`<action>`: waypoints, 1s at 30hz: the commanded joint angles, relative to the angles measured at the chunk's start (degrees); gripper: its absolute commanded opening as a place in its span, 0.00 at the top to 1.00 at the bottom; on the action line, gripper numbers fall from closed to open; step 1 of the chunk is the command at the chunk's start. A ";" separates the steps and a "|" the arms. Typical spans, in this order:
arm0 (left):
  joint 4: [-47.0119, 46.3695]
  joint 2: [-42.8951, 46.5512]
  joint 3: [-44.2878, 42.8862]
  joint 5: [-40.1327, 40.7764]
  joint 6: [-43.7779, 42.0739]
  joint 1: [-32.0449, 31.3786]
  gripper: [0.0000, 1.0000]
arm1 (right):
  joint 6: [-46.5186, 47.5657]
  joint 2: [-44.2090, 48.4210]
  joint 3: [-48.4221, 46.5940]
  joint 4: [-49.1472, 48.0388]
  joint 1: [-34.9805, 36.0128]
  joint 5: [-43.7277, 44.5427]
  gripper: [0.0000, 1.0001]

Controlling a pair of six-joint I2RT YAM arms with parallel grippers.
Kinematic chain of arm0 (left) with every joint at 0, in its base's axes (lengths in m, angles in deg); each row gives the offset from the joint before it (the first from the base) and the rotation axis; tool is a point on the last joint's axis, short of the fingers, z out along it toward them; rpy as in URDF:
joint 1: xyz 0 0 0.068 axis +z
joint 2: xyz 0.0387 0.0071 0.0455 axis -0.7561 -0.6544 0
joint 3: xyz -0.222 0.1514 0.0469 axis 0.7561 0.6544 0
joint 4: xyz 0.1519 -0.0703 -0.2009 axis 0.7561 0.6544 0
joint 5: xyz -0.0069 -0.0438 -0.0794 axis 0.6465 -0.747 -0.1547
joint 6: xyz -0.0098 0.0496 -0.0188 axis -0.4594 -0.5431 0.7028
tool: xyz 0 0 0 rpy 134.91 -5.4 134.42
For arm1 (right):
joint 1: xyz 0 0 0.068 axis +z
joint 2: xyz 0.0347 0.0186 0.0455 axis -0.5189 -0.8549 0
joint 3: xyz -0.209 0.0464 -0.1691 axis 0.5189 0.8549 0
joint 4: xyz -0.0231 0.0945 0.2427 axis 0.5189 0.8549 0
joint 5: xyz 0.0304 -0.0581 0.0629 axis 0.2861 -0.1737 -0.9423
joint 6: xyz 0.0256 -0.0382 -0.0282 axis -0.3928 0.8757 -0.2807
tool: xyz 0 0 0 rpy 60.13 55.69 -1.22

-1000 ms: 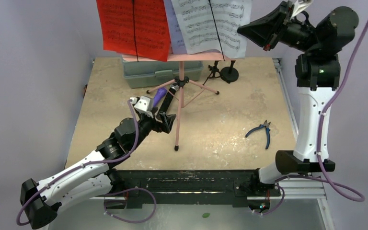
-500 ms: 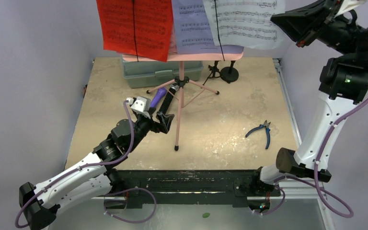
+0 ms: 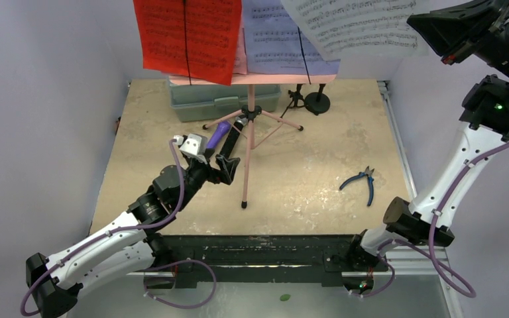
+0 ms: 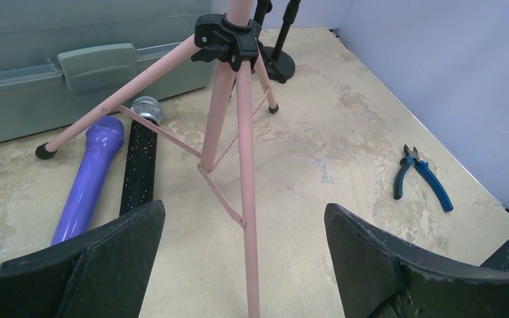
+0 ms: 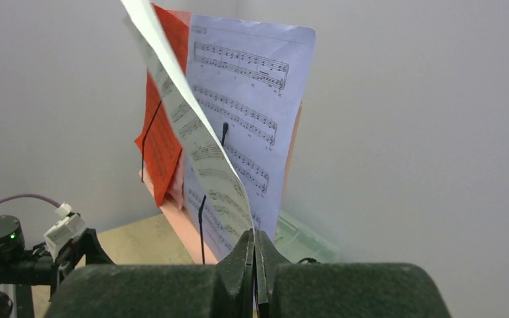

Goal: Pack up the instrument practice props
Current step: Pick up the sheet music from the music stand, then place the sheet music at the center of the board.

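Observation:
The pink tripod point(image 3: 249, 132) stands mid-table with its pink tray point(image 3: 252, 78) holding a red sheet-music page point(image 3: 187, 36) and a lavender page point(image 3: 272, 40). My right gripper point(image 3: 437, 36) is high at the right, shut on a white page point(image 3: 358, 26), pulled off the tray; the pinched page point(image 5: 199, 152) also shows in the right wrist view. My left gripper point(image 4: 245, 265) is open, its jaws short of the front tripod leg point(image 4: 246, 199). The purple microphone point(image 4: 89, 175) and black silver-headed microphone point(image 4: 140, 159) lie under the tripod. Small black mic mounts point(image 3: 308, 99) stand behind.
A grey-green plastic case point(image 3: 222, 99) sits at the back behind the tripod. Blue-handled pliers point(image 3: 364, 182) lie on the table's right side, also in the left wrist view point(image 4: 424, 179). Walls close in at back and right.
My right gripper has moved up and to the right, drawing the white page off the tray. The left gripper has stayed short of the front tripod leg.

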 commanded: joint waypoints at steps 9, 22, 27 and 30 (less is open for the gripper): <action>-0.60 0.54 -0.46 0.69 0.34 -0.09 0.10 | -5.41 1.17 1.54 -5.20 -8.33 0.38 1.00; -0.77 0.03 -0.65 0.86 -0.26 -0.11 0.09 | 18.86 11.20 23.57 15.40 -11.25 4.44 1.00; -0.99 -0.37 -0.64 0.88 -0.25 -0.05 0.09 | 28.76 13.66 29.53 24.42 -12.20 7.60 1.00; -1.20 -0.80 -0.64 0.82 -0.37 -0.09 0.09 | 35.18 14.80 33.66 30.23 -12.30 9.73 1.00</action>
